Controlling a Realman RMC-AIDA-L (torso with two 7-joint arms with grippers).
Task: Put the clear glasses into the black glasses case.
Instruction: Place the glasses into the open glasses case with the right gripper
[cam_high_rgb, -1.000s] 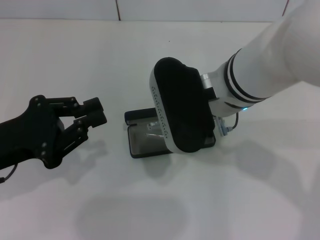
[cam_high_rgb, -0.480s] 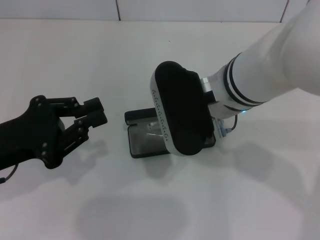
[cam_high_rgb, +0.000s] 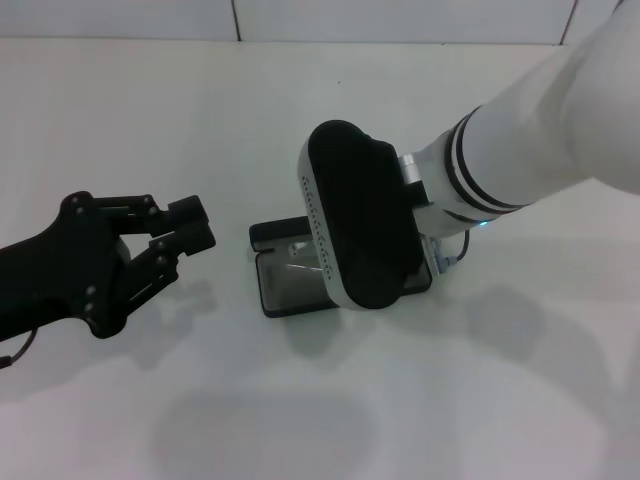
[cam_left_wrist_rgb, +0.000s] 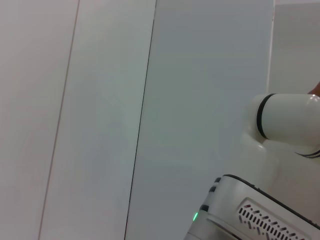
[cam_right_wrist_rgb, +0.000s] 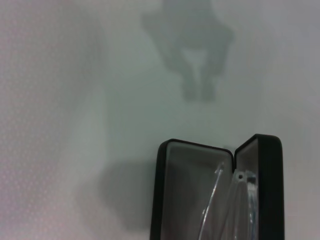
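Observation:
The black glasses case (cam_high_rgb: 272, 234) lies open mid-table, lid raised on its far side. The clear glasses (cam_high_rgb: 300, 257) show as pale glints in its grey tray. The right wrist view looks down on the case (cam_right_wrist_rgb: 159, 200), with the clear glasses (cam_right_wrist_rgb: 235, 205) lying inside and a thin arm slanting across the lining. My right arm's white and black end housing (cam_high_rgb: 365, 215) hangs directly over the case and covers most of it. My left gripper (cam_high_rgb: 191, 224) hovers left of the case, apart from it, part open and holding nothing.
A white table (cam_high_rgb: 150, 120) carries everything, and a tiled wall edge (cam_high_rgb: 236, 20) runs behind it. The left wrist view shows only pale wall panels (cam_left_wrist_rgb: 100, 120) and part of the right arm (cam_left_wrist_rgb: 280, 125).
The right arm's end has edged slightly left over the case. The left arm has not moved.

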